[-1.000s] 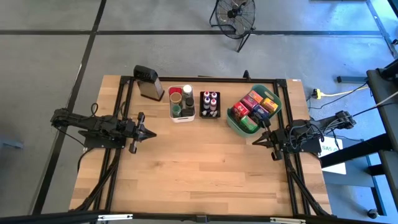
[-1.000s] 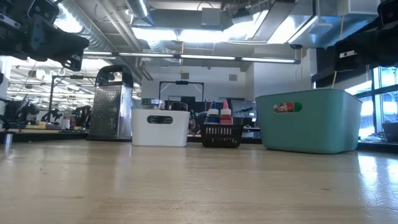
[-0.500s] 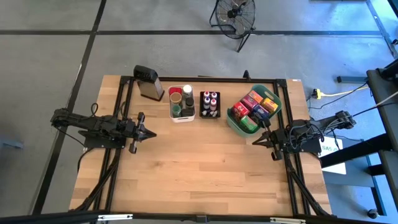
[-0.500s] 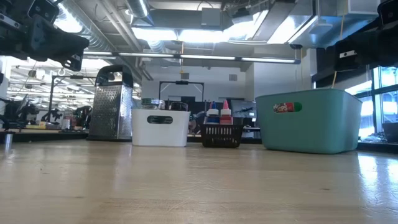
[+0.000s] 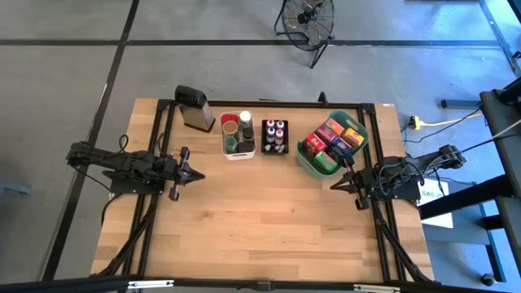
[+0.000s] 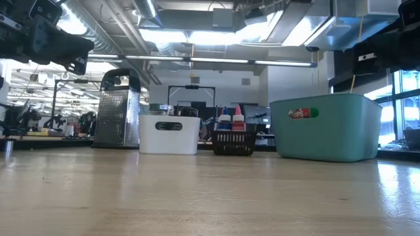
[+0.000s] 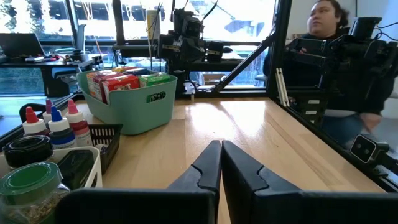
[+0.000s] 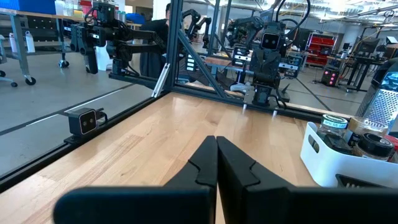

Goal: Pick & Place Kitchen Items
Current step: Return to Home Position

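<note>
Wooden table [image 5: 260,232] overhead: left gripper [image 5: 200,173], right gripper [image 5: 333,184] well apart, kitchen items [image 5: 330,140] binned beyond the fingertips | low: teal basket [image 6: 325,128] nearest right gripper | wrists: left fingers [image 7: 208,165], right fingers [image 8: 205,163] together, empty | homing: likely wants arms level, clear of bins.

Two grippers [image 5: 198,173] [image 5: 334,184], three bins [image 6: 168,134] [image 6: 233,143] [image 6: 326,128], one grater [image 6: 118,118], one fan [image 5: 308,18].

4 views.
High: overhead, straight down, whole desk [image 5: 260,220].
Low: desk-top height, level, facing white bin [image 6: 168,134] and teal basket [image 6: 326,128].
Left wrist: behind left pincer [image 7: 219,155], facing across desk toward right arm [image 7: 186,40].
Right wrist: behind right pincer [image 8: 216,149], facing opposite, toward left arm [image 8: 264,56].
All 4 share the white bin.
</note>
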`<state>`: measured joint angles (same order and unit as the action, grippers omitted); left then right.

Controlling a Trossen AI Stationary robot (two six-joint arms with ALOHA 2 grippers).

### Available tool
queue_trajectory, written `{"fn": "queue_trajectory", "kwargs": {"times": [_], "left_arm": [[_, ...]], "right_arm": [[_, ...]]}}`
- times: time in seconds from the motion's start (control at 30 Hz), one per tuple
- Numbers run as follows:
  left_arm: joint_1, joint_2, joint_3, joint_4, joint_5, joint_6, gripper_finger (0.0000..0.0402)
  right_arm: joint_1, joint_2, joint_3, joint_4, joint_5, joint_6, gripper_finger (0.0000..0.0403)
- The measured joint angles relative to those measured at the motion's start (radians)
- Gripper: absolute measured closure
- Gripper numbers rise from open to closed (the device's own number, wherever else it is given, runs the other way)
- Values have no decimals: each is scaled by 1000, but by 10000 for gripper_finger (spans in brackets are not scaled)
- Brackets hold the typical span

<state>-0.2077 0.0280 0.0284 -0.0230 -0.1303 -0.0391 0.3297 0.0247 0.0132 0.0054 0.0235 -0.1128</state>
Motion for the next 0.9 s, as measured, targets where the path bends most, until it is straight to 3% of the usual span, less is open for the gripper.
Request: {"fn": "queue_trajectory", "kwargs": {"times": [0.9], "left_arm": [[0, 0, 0, 0, 0, 0, 390]], "right_arm": [[0, 0, 0, 0, 0, 0, 400]]}}
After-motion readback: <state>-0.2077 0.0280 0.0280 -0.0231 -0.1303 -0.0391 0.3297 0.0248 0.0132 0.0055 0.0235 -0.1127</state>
